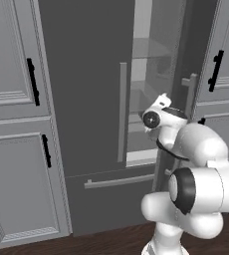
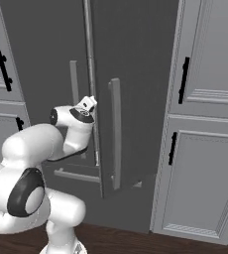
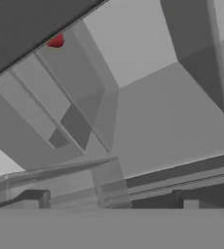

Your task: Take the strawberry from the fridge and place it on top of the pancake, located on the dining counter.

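The fridge (image 1: 81, 99) is tall and dark grey, its left door shut and its right door (image 2: 136, 74) swung open. My wrist (image 1: 159, 113) reaches into the gap at mid height. In the hand view the strawberry (image 3: 55, 41), a tiny red berry, lies far off at the upper left, on a glass shelf (image 3: 41, 92) and partly cut off by a dark edge. My gripper (image 3: 111, 198) is open, with its dark fingertips (image 3: 32, 198) wide apart and nothing between them. The pancake and the dining counter are out of view.
Light grey panelled cabinets with black handles flank the fridge on the left (image 1: 17, 99) and on the right (image 2: 205, 124). The open door's long bar handle (image 2: 115, 134) hangs close to my arm. The bottom drawer (image 1: 116, 199) is shut above a dark wood floor.
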Controlling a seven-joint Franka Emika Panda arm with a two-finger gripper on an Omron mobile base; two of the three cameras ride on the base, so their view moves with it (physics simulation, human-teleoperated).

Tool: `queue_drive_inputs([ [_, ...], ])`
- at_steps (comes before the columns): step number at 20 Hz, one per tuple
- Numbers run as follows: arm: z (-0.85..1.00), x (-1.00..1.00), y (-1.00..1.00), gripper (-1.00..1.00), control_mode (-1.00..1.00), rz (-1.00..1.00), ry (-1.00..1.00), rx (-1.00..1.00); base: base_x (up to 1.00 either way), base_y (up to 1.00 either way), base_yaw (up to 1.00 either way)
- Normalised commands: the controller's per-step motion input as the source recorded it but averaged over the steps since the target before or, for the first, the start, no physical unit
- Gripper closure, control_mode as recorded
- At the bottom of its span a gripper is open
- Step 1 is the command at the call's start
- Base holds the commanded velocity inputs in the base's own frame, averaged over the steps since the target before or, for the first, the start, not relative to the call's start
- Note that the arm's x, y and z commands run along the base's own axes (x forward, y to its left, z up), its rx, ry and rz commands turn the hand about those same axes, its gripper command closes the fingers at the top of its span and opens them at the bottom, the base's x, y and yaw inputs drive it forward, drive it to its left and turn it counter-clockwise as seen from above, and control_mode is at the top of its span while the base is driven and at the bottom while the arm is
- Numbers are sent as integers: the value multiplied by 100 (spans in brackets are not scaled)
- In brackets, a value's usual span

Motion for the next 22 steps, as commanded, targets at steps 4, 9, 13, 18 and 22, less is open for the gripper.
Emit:
queue_drive_inputs([
  [4,19,-47,-72,-100,-100,-9,0,0,0,0,0],
  [9,32,-21,-77,-100,-100,-17,0,3,0,0,0],
  [13,30,-14,-81,-100,-100,-18,0,4,0,0,0],
  [18,8,-24,-83,-100,-100,-17,0,2,0,0,0],
  [22,4,-22,-73,-100,-100,-16,0,0,0,0,0],
])
